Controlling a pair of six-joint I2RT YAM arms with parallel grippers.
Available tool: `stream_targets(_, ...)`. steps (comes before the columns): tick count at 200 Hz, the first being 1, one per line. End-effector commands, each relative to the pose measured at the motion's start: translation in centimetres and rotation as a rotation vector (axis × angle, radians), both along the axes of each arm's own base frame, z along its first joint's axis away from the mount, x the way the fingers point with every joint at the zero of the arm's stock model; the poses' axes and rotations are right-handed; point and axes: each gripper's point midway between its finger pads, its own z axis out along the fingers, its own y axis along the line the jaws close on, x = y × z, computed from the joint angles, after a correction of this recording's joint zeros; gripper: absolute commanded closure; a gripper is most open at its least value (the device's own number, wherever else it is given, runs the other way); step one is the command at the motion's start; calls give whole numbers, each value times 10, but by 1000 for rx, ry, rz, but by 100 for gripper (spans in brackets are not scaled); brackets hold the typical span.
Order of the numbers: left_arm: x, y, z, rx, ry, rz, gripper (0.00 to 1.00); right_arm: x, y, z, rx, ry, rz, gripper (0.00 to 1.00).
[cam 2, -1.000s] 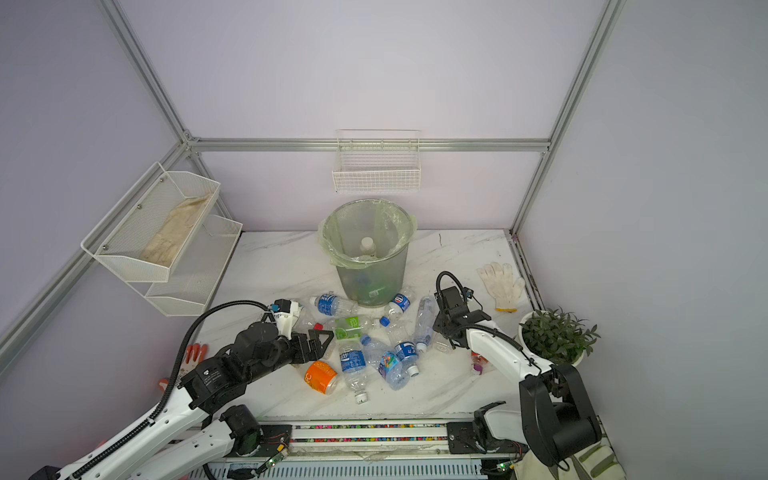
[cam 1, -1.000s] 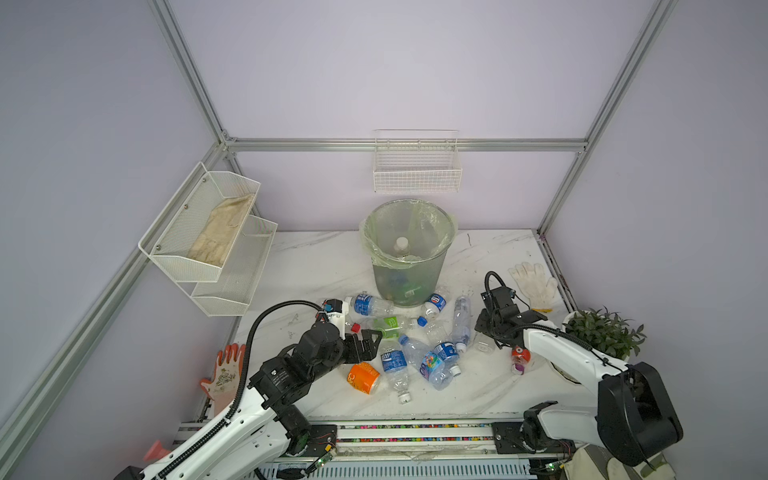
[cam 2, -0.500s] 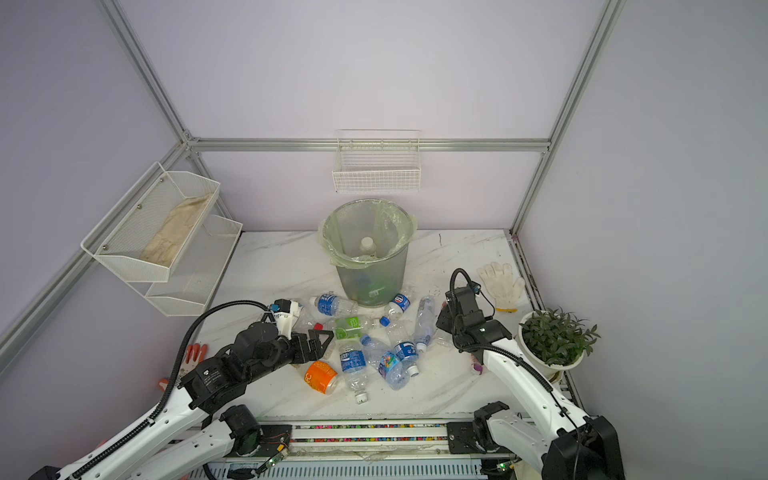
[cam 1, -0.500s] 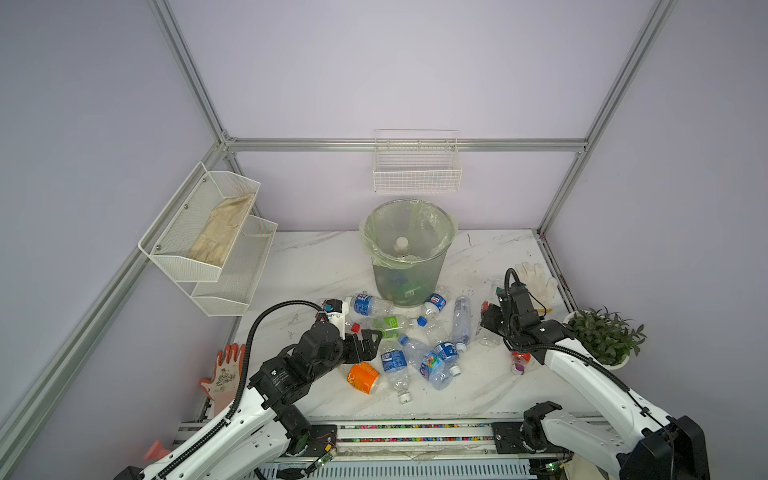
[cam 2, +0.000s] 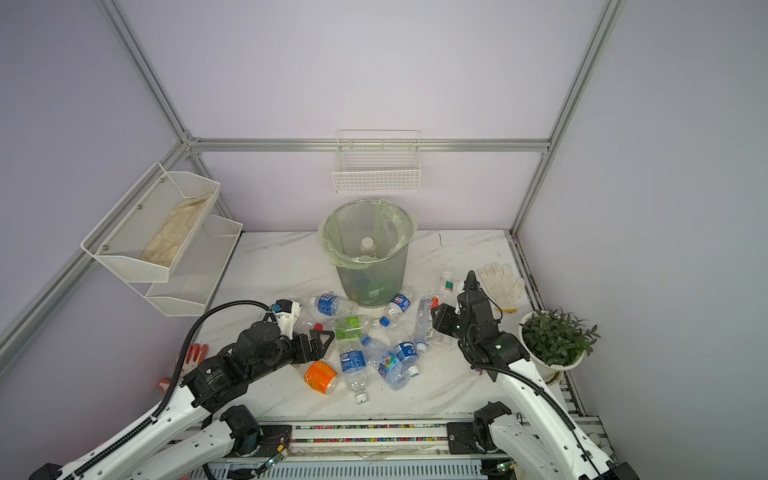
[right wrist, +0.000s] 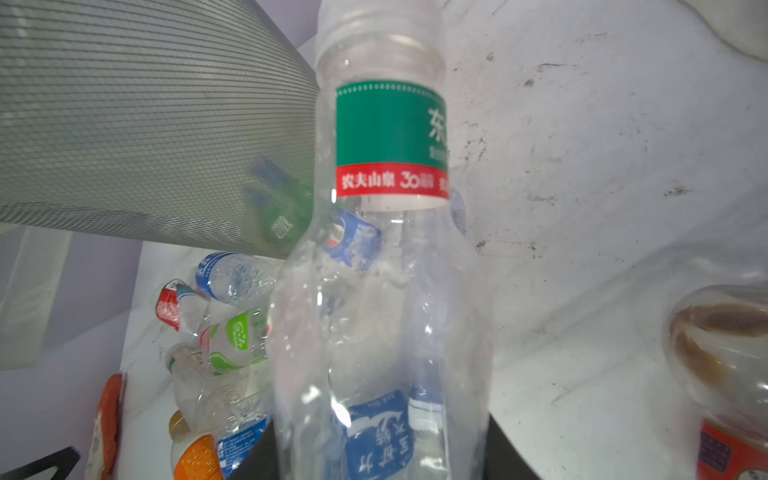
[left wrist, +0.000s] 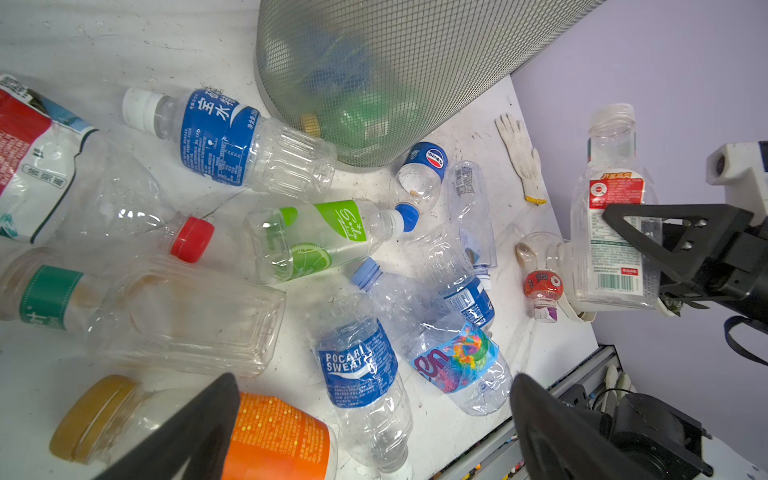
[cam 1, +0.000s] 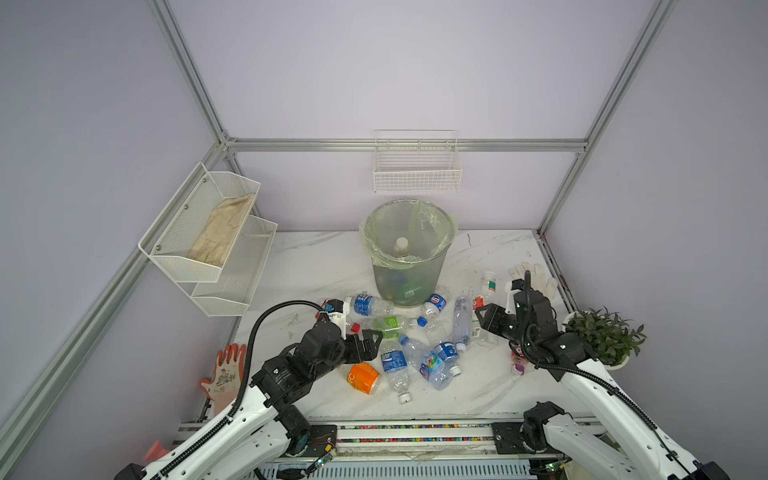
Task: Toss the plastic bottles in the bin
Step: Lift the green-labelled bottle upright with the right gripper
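- Bottles (cam 1: pixel 392 359) lie strewn across the lower centre of both top views, at the foot of the bin (cam 1: pixel 415 282); several more show through its mesh.
- Right gripper (cam 1: pixel 484 321), right of centre in a top view, is clamped low on the held bottle (right wrist: pixel 391 137), a clear one with a green-and-red neck band, upright and near the bin's wall. Its base has left the table (cam 1: pixel 316 266).
- Left gripper (cam 1: pixel 371 344), lower left of centre, hangs over the pile with jaws spread wide and nothing between them.
- Risk one: the grip sits low on a thin, empty shell. A quick swing could tip the held bottle out of the jaws, and a harder squeeze could buckle it.
- Risk two: the bin stands far taller than any bottle. A lift that stops short would knock the held bottle against the rim or snag the liner (cam 1: pixel 370 245), dropping it outside.
- Risk three: loose bottles crowd the bin's foot, so a low pass by either arm could roll them off the table's front edge.
- Risk four: both arms working the same patch could meet if the left one reaches in during the carry.
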Motion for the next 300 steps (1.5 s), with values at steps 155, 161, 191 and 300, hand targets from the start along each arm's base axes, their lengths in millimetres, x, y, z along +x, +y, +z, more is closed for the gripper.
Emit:
stream_targets(155, 8, -17, 4, -32, -3, -30, 0, -34, -2, 148, 129, -381, 78, 100)
stream_targets(161, 9, -17, 5, -32, -4, -30, 0, -37, -3, 156, 137, -401, 79, 100)
stream_targets(191, 9, -19, 5, -31, -5, -35, 0, -49, -5, 189, 177, -495, 94, 100)
stream_targets(300, 9, -19, 7, -34, -15, -38, 0, -91, -6, 268, 299, -746, 171, 100)
